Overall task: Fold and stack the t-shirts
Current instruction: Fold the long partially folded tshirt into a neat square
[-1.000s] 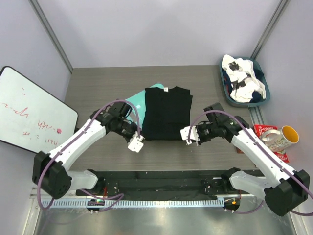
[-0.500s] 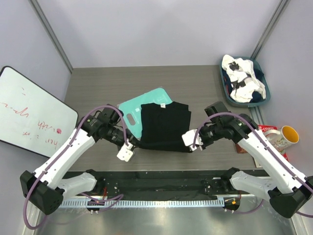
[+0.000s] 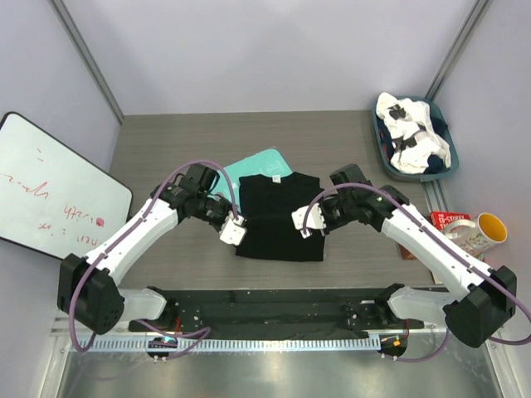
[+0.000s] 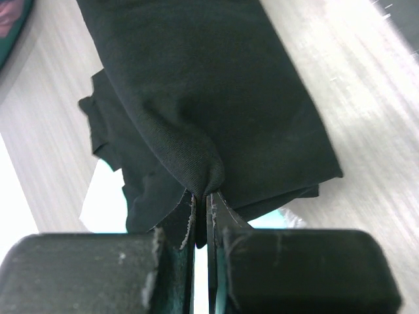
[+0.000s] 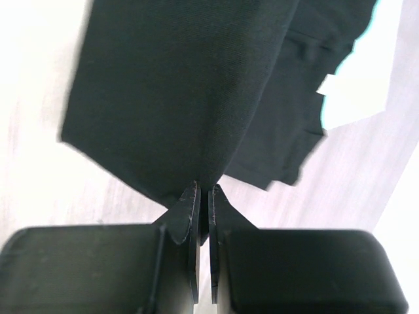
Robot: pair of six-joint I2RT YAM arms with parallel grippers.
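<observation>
Two pincers frame what we see nearest, each closed tight on an edge of the black cloth t-shirt (image 3: 280, 217). The left gripper (image 3: 236, 229) pinches a bunched fold at the shirt's left edge, and in its wrist view (image 4: 201, 199) the cloth rises in a small hump between the shut fingers. The right gripper (image 3: 305, 222) has the shirt's right edge, and from its own camera (image 5: 203, 190) we see the dark fabric drawn into the closed tips. The black cloth t-shirt is still being folded, its near part held up off the grey wood-grain table (image 3: 166, 141), its neck end away from us. To the right of the shirt stands a white patterned mug with a yellow inside (image 3: 485, 230). Well to the shirt's left leans a white rounded-corner writing board with red scribbles (image 3: 50, 186). Just beyond the shirt, partly under its far left corner, lies the flat teal plastic board (image 3: 249, 170). Farthest off, beyond the shirt to the right, a blue plastic basket (image 3: 377, 137) holds the crumpled white cloth t-shirt with black patches (image 3: 415, 141).
</observation>
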